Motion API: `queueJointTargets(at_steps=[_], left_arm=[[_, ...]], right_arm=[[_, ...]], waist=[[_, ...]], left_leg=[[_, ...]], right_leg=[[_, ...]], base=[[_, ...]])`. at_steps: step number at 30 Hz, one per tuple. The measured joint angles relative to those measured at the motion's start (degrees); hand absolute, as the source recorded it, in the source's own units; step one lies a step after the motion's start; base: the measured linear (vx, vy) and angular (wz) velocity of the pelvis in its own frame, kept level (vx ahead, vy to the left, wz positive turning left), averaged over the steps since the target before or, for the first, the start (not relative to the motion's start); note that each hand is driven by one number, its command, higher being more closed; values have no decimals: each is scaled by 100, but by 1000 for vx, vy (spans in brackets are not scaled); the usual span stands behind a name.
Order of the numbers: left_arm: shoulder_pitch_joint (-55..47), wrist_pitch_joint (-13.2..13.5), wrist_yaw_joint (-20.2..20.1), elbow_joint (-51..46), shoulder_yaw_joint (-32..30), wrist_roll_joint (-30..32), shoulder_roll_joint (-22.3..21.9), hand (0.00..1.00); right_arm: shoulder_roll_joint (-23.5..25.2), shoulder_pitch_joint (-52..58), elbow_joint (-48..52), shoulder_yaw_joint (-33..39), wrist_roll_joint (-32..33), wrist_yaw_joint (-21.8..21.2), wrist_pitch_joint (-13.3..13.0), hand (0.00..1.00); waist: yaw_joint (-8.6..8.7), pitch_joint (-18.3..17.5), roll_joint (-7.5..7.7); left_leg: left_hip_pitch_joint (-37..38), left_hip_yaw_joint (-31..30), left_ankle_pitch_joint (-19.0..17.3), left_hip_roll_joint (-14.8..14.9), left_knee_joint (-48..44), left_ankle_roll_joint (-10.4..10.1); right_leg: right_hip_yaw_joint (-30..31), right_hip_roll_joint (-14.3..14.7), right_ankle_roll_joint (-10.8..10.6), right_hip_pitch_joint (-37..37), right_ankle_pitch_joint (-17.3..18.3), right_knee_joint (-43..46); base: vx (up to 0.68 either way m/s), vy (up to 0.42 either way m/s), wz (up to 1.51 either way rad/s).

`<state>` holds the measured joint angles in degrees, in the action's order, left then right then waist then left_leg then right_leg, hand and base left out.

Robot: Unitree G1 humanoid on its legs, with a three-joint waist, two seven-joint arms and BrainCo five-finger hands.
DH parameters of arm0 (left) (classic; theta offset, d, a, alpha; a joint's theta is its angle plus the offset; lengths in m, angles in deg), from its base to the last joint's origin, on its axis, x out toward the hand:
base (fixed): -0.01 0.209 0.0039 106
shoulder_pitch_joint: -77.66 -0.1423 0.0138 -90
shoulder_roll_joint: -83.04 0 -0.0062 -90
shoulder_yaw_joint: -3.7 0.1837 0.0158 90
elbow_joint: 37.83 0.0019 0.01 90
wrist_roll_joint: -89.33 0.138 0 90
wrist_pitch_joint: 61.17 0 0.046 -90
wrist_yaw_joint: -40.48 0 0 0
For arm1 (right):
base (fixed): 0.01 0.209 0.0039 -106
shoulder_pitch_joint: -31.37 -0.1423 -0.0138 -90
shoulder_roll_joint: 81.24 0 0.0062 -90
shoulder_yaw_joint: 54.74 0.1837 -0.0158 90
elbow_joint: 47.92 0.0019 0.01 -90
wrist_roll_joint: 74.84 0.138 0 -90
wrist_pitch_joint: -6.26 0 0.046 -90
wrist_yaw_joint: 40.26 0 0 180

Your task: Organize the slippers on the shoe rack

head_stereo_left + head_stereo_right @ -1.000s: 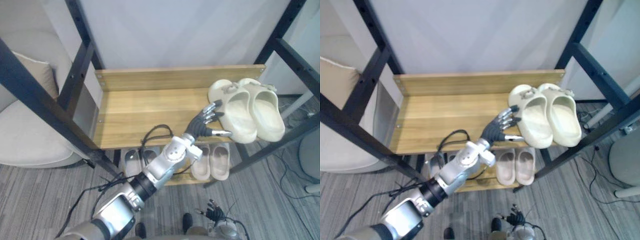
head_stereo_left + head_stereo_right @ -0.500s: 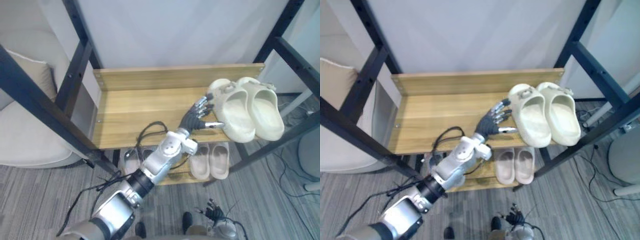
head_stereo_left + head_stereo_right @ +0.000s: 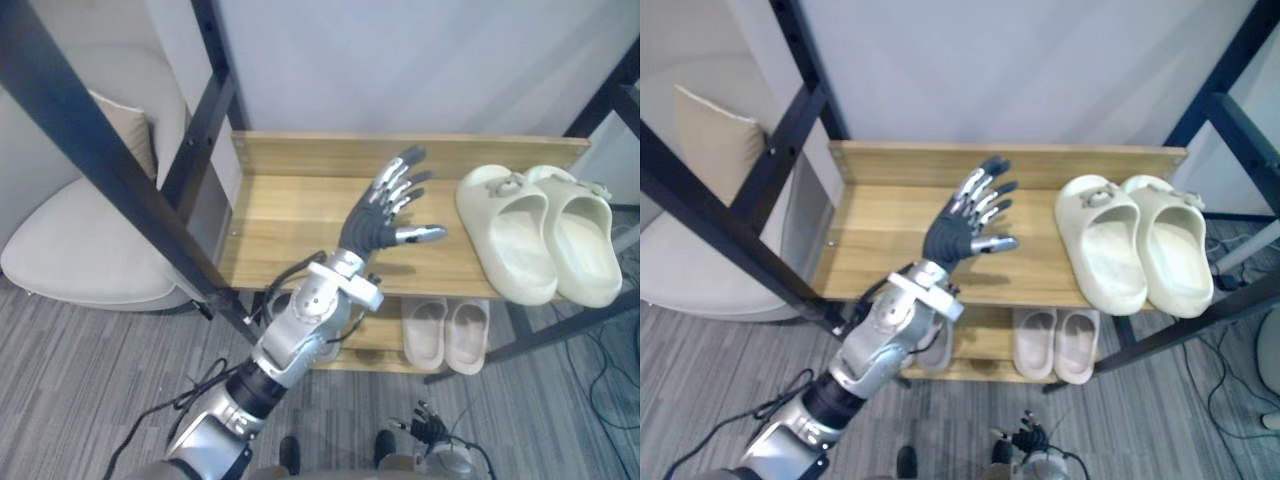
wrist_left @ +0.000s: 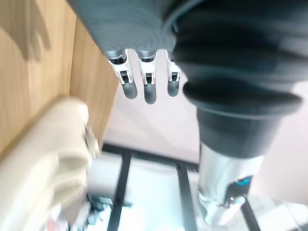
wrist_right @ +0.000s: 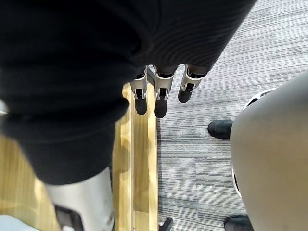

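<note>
**Shoe rack [image 3: 110,165]:** black metal frame with two wooden shelves.

**Upper shelf [image 3: 290,230]:**
- The cream slippers [image 3: 545,245] stand as a pair at the right end, side by side and touching, toes towards the back edge.
- The heel parts of both soles reach past the front edge.
- The rest of the board, from the left end to the middle, is bare wood.

**Lower shelf [image 3: 980,345]:** a pair of beige slippers [image 3: 447,335] lies towards the right end, side by side, below the cream pair.

**Left hand [image 3: 370,225]:**
- Position: above the middle of the upper shelf, palm down, apart from the cream slippers.
- State: fingers [image 4: 147,82] straight and fanned out, thumb stretched sideways towards the slippers; nothing is held.
- The left wrist view shows a cream slipper past the fingertips, with a gap between them.

**Right hand [image 5: 161,94]:**
- Position: low, in front of the rack, over the grey striped floor [image 5: 202,144] beside the edge of a wooden board.
- State: fingers straight and spread apart; nothing is held.

**Surroundings:** a white armchair [image 3: 90,250] with a beige cushion [image 3: 125,125] stands beyond the left end of the rack.
</note>
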<state>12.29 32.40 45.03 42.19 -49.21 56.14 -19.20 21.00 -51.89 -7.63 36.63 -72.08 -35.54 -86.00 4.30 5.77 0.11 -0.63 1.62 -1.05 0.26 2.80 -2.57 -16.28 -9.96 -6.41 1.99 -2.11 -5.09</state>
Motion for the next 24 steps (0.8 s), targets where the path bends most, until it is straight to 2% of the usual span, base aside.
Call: queueJointTargets(at_steps=[5, 8, 11, 16, 20, 24], left_arm=[[-470, -14, -412, -272, 622, -309, 2, 0], [-838, -30, -645, -295, 880, -307, 9, 0], [-1125, -70, -775, -199, 1127, -281, 101, 0], [-1687, -171, -998, 816, 1292, 99, 539, 0], [-2144, -179, -1121, 1321, 1255, 659, 792, 0], [-2379, -176, -1146, 2122, 972, 1293, 817, 0]], right_arm=[[-151, -73, -298, -186, -14, -2, 2, 0], [-189, -93, -372, -222, -31, -5, 3, 0], [-189, -109, -403, -271, -34, -2, 5, 0], [-185, -115, -404, -435, -44, 11, 1, 0], [-172, -113, -404, -448, -54, 29, 0, 0], [-112, -108, -403, -480, -56, 37, 1, 0]], waist=[[-103, -251, -208], [-136, -332, -265], [-149, -339, -239], [-149, -469, -169], [-149, -492, -109], [-149, -472, 6]], left_leg=[[-18, -58, 0, 1, -6, 0], [-11, -68, 1, 13, -22, 0], [70, -86, 1, 8, -27, -1], [76, -94, 9, 12, -27, -3], [75, -94, 30, 19, 6, -13], [146, -101, 30, 29, 31, -14]], right_leg=[[-36, 5, -7, 6, 10, 1], [-41, 13, 1, 9, 33, 38], [-52, 20, 8, 36, 107, 178], [-78, 33, 32, 14, 104, 159], [-81, 55, 64, 31, 69, 68], [-102, 76, 60, 132, 38, -1]], base=[[-20, -7, 4], [0, 0, 0], [-23, -1, 1], [-47, -4, 0], [0, 0, 0], [4, -1, 1]])
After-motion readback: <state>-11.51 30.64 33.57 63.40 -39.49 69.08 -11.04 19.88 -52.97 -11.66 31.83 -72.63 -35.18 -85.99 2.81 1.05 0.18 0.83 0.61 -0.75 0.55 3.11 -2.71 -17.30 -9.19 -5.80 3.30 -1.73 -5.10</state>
